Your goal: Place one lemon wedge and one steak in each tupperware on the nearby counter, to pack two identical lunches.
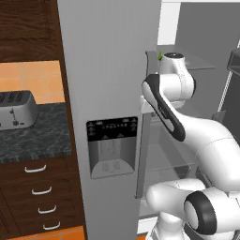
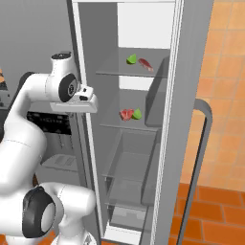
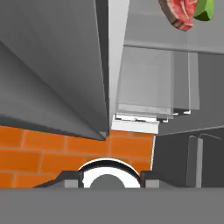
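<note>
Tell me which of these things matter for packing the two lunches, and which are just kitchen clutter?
Part of the job:
- upper-shelf lemon wedge and steak
- lower-shelf steak and lemon wedge, touching
- counter, where the lunches get packed
- claw, by the open fridge's edge

Just lying about:
- toaster
- fridge dispenser panel
- cabinet drawers

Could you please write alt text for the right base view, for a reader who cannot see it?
An open fridge holds a lemon wedge and steak on its upper shelf, and another steak and wedge below. The white arm's pincer hangs by the left door edge.
</note>
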Robot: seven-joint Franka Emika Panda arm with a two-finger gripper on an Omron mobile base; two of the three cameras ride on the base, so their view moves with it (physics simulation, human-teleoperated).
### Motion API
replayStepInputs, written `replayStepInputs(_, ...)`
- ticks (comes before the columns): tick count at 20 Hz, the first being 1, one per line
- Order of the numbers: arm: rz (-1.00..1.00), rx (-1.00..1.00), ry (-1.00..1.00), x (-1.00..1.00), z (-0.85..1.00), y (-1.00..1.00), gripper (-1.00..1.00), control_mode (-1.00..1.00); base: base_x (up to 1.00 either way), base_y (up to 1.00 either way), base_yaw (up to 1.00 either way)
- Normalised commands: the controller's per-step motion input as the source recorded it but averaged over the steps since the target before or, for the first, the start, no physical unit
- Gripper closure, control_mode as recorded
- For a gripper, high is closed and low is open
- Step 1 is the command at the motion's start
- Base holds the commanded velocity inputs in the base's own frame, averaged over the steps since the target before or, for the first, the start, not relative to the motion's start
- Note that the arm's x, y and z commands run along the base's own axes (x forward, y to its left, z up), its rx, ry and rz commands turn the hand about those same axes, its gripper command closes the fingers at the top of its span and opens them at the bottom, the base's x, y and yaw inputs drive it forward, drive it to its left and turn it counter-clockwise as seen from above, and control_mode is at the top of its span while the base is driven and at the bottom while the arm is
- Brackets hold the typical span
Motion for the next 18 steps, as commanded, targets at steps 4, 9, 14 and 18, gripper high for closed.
replayStepInputs(4,0.00,0.02,-0.15,-0.26,-0.01,-0.44,-1.00,-1.00,0.00,0.00,0.00)
replayStepInputs(9,0.01,0.01,-0.21,-0.14,-0.08,-0.83,-1.00,-1.00,0.00,0.00,0.00)
replayStepInputs(14,0.08,0.00,-0.13,0.30,-0.40,-0.66,-1.00,-1.00,0.00,0.00,0.00)
replayStepInputs(18,0.01,-0.01,-0.09,0.70,-0.52,-0.61,-1.00,-1.00,0.00,0.00,0.00)
